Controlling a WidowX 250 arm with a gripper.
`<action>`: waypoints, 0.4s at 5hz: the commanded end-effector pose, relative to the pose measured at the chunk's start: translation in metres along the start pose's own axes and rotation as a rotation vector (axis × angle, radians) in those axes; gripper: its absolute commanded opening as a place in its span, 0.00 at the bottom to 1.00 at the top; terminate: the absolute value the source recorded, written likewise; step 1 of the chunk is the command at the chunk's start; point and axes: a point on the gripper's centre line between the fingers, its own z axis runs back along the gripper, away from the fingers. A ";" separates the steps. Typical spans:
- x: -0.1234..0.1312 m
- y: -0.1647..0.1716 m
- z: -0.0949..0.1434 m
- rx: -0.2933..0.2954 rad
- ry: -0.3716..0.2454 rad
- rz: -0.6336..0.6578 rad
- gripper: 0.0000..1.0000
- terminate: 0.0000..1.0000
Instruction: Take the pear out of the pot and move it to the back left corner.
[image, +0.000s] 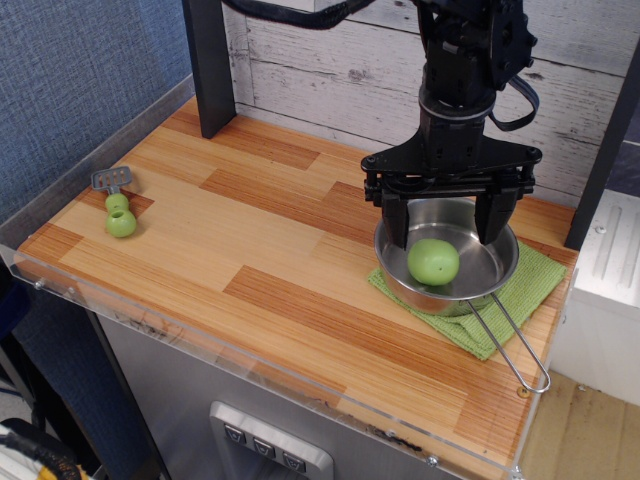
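Note:
The light-green pear lies inside the shiny steel pot, which sits on a green cloth at the right of the table. The pot's wire loop handle points toward the front right. My gripper hangs open just above the pot's back half, one finger on each side, slightly behind the pear and apart from it. The back left corner shows orange-brown planks beside a black upright post.
A small green two-ball toy with a grey metal head lies near the left edge. A green cloth lies under the pot. A black post stands at the back left, another at the far right. A whitewashed plank wall runs behind.

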 end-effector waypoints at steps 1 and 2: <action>0.014 -0.002 0.001 0.022 -0.035 -0.005 1.00 0.00; 0.018 -0.005 -0.007 0.037 -0.034 -0.012 1.00 0.00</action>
